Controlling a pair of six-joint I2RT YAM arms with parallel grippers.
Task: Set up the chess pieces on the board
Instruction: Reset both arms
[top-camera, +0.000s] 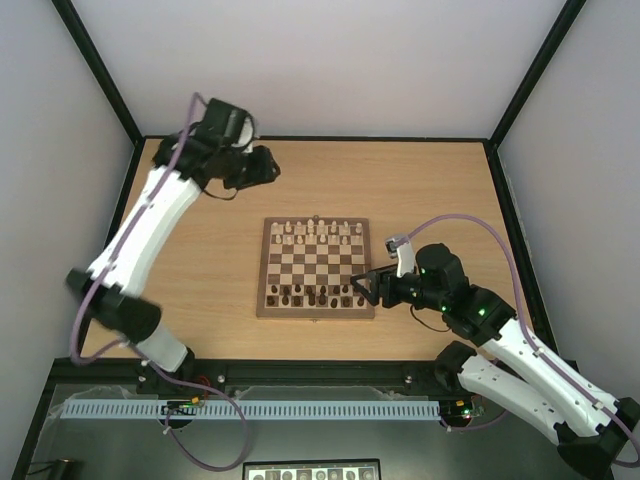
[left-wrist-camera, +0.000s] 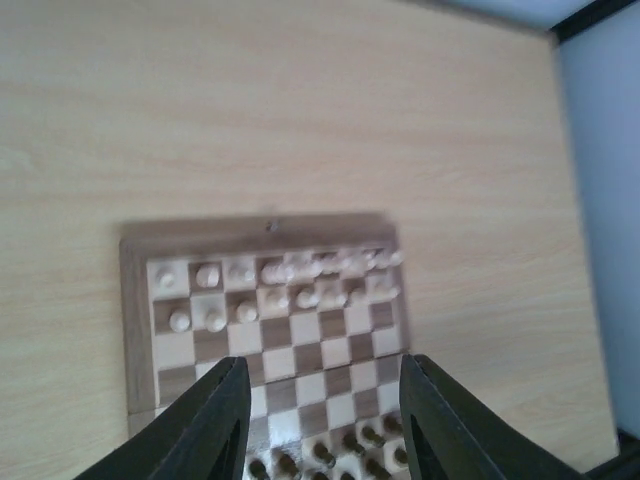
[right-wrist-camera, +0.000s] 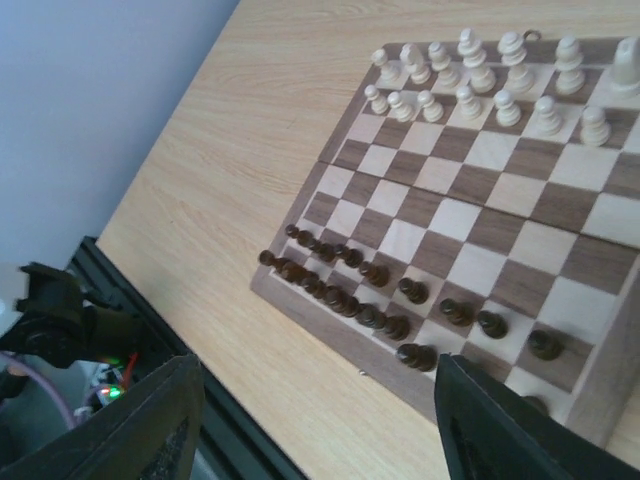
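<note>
the square wooden chessboard with light and dark brown checks (top-camera: 317, 268) lies mid-table. tiny pale cream chessmen (top-camera: 318, 234) stand along its far two rows, small dark brown chessmen (top-camera: 316, 295) along the near rows. the left gripper (left-wrist-camera: 323, 370) hangs over the far-left side, jaws released. the right gripper (right-wrist-camera: 318, 370) sits at the board's near right corner, jaws spread.

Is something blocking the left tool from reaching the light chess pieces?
No, nothing visible does. The left tool hangs open above the table, off the board's far left corner, with only bare wood between it and the pale chess pieces.
</note>
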